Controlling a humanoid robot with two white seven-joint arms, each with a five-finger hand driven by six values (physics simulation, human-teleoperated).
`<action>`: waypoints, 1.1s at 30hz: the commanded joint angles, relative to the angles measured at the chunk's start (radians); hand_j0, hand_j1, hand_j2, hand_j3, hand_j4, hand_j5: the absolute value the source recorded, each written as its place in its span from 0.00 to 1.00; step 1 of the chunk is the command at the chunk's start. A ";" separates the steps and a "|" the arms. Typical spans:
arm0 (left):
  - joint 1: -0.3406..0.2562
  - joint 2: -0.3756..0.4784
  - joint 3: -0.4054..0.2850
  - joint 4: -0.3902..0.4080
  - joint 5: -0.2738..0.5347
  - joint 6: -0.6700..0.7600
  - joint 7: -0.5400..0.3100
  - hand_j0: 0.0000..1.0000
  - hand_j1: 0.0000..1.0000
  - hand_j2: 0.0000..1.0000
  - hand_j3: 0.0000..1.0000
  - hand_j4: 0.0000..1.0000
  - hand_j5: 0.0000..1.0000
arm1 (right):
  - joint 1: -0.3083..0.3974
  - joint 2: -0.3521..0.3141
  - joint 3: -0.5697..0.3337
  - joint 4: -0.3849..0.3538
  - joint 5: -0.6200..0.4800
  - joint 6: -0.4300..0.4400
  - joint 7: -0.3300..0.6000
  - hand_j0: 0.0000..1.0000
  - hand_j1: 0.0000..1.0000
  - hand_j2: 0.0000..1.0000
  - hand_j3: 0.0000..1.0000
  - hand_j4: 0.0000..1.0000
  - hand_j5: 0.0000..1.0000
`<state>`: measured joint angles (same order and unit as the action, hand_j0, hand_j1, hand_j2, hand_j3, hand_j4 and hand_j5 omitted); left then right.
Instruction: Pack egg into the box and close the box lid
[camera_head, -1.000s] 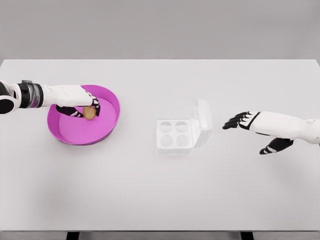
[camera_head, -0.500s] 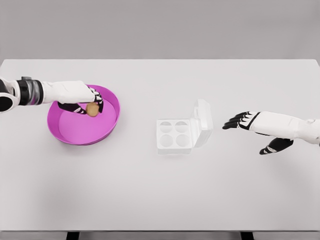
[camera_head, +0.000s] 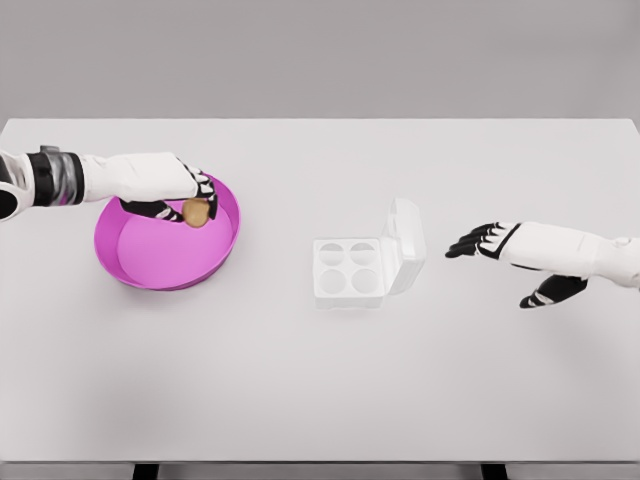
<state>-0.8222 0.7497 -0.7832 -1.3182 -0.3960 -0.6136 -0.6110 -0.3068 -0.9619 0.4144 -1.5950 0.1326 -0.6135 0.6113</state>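
A brown egg (camera_head: 196, 212) hangs just above the magenta bowl (camera_head: 150, 262), held in the black fingertips of my left hand (camera_head: 190, 207). That hand is shut on the egg over the bowl's right half. A white egg box (camera_head: 349, 270) with four hollow cups lies near the table's middle, its lid (camera_head: 405, 246) standing open on the right side. My right hand (camera_head: 490, 243) hovers to the right of the lid with fingers spread, touching nothing.
The white table (camera_head: 320, 380) spans the width of the view, its far edge at the top and near edge at the bottom. The bowl sits at the left, roughly a hand's length from the box.
My left hand has lifted the egg off the bowl's floor and carried it up and to the right. The right hand and the box have stayed still.
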 joint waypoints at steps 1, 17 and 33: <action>0.000 0.003 0.004 -0.019 0.008 0.003 0.000 0.43 0.43 0.43 0.43 0.43 0.43 | 0.000 -0.001 0.000 0.000 -0.007 0.003 0.000 1.00 1.00 1.00 1.00 1.00 1.00; 0.006 -0.013 0.021 -0.082 0.025 0.003 0.000 0.42 0.42 0.42 0.42 0.42 0.42 | 0.000 -0.004 0.000 0.000 -0.007 0.003 0.000 1.00 1.00 1.00 1.00 1.00 1.00; 0.006 -0.055 0.021 -0.142 0.025 0.003 0.000 0.39 0.39 0.39 0.39 0.39 0.39 | 0.003 -0.008 -0.008 -0.002 -0.007 0.003 0.000 1.00 1.00 1.00 1.00 1.00 1.00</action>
<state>-0.8161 0.7042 -0.7625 -1.4495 -0.3759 -0.6137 -0.6113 -0.3037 -0.9676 0.4081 -1.5956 0.1327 -0.6136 0.6113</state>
